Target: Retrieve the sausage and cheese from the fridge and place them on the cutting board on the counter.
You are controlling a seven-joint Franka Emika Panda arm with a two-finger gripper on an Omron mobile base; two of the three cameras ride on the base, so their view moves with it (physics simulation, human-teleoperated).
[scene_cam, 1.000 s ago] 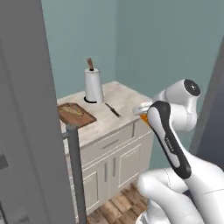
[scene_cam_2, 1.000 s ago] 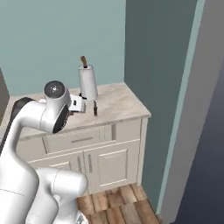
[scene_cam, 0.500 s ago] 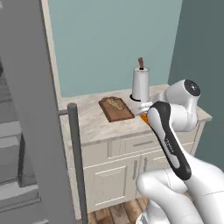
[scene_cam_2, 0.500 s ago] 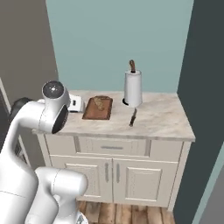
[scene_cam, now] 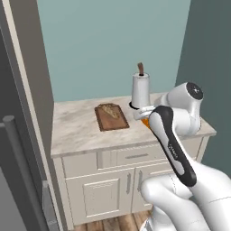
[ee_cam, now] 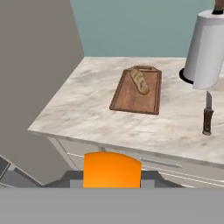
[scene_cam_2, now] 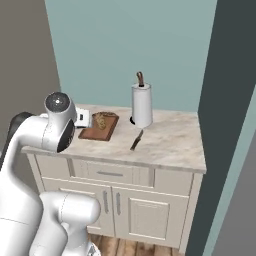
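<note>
The hand [ee_cam: 112, 177] pinches the small orange cheese wedge [ee_cam: 112, 169], held level out in front of the pale marbled table [ee_cam: 87, 109]. Beyond it lies the brown wooden cutting board [ee_cam: 135, 94], carrying a bread-like piece [ee_cam: 140, 81]. No writing is legible.

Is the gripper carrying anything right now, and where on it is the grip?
Yes. The gripper is shut on the cheese, an orange piece held between the fingers. Its lower part sits in the grip; the exact contact points are hidden.
</note>
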